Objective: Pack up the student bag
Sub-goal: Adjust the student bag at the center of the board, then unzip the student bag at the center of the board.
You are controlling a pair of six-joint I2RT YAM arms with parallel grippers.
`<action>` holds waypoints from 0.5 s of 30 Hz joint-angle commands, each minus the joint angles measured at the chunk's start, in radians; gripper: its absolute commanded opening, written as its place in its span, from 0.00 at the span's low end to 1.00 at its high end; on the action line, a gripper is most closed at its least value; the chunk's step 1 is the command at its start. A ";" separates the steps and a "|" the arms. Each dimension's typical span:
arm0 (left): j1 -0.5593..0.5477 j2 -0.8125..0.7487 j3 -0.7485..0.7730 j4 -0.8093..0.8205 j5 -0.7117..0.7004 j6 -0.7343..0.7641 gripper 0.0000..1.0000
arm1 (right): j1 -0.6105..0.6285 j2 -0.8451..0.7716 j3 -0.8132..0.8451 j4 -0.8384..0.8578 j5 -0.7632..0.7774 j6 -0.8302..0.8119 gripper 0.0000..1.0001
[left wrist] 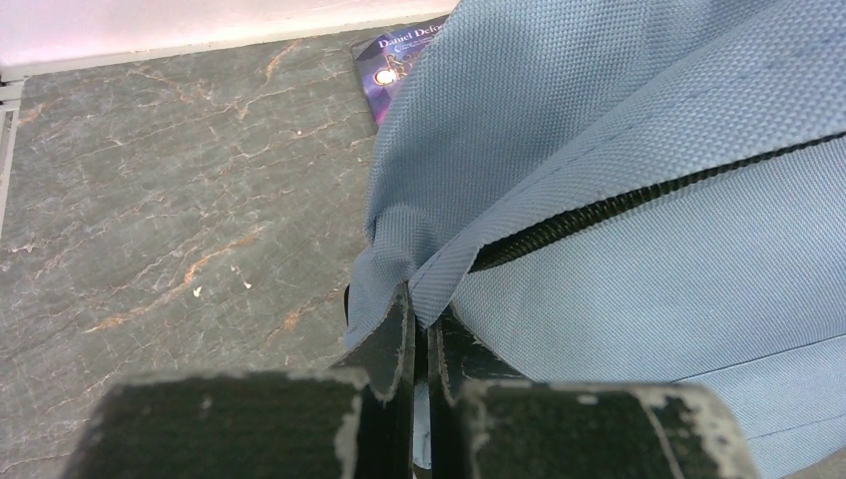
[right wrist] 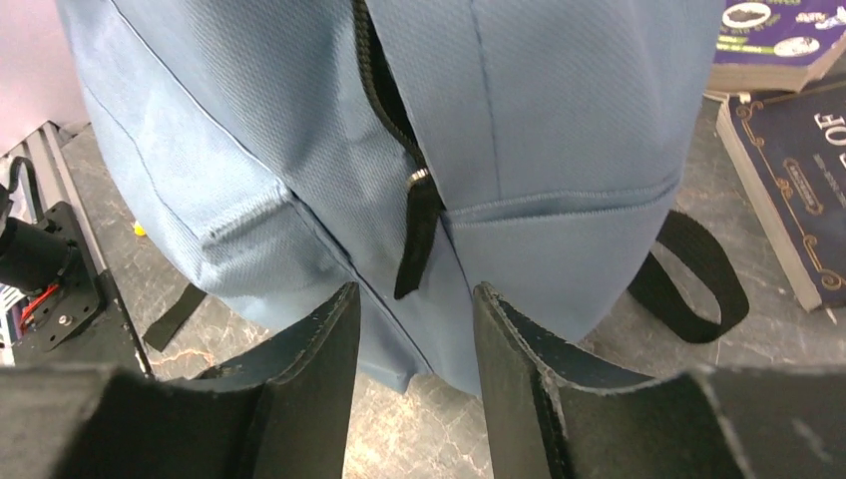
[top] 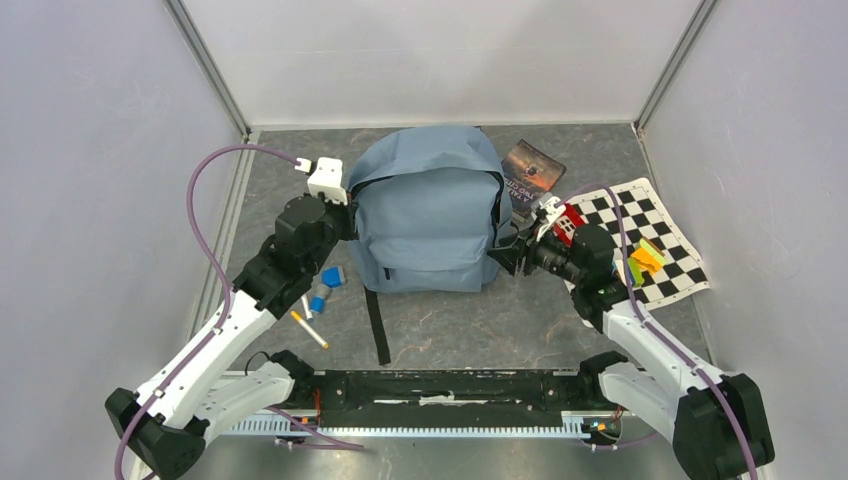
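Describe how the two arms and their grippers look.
The left arm and right arm have white links and black joints, each with a purple cable. The left gripper and right gripper have flat black fingers with scuffed pale edges.

The grey marbled table [top: 450, 330] carries the student bag [top: 430, 210], blue blocks [top: 331, 276], a pen [top: 309, 329], a book [top: 532, 172] and a chequered mat [top: 660, 225].

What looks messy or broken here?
Nothing looks spilled. One corner of the student bag is bunched up where the left claw pinches it. The checkered mat on the right lies crooked, and the right claw, open by the zipper pull, looks chipped along its edges.
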 commanded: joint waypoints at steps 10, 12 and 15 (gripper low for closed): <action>0.002 -0.015 0.008 0.065 0.016 0.004 0.02 | 0.008 0.022 0.089 -0.042 0.081 -0.072 0.36; 0.002 -0.012 0.008 0.065 0.018 0.002 0.02 | 0.011 -0.018 0.095 -0.097 0.094 -0.076 0.44; 0.002 -0.007 0.010 0.064 0.025 -0.002 0.02 | 0.013 -0.105 0.102 -0.160 0.116 -0.057 0.49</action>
